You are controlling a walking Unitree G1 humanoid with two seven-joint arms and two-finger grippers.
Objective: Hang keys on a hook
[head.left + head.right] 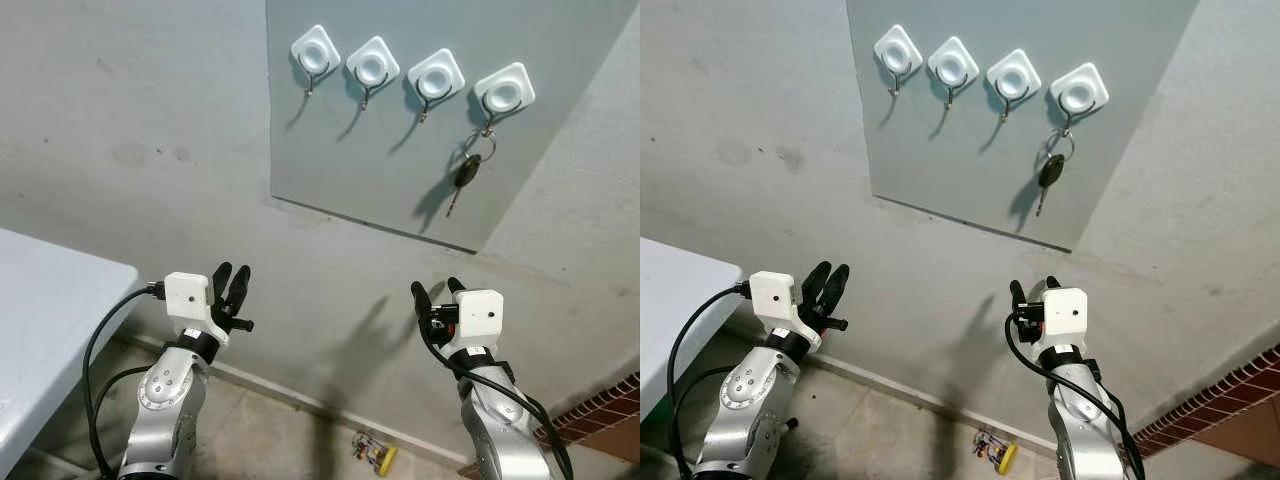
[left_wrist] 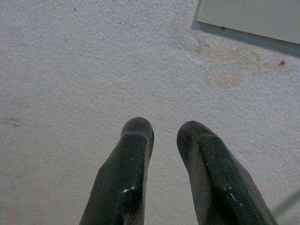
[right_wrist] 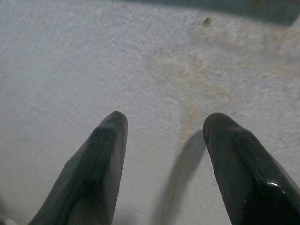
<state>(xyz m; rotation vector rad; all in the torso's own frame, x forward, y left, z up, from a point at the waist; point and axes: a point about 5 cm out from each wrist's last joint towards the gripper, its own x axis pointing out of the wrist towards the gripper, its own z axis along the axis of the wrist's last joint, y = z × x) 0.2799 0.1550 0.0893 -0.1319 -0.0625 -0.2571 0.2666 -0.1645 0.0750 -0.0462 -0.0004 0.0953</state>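
Left eye view cuts off the grey panel [image 1: 400, 150] above the hooks [image 1: 370, 68].

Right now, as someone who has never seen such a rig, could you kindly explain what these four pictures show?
The two wide pictures come from a camera pair on a humanoid robot's head, looking at a wall. The silver arms belong to the robot: its left gripper and right gripper are each a pair of long black fingers, raised towards the wall, open and holding nothing. The two close pictures look along those fingers from cameras on each wrist, showing bare plaster. On the wall a grey panel carries four white hooks; the keys hang from the rightmost hook. A white table stands at the left, and a small yellow object lies on the floor.
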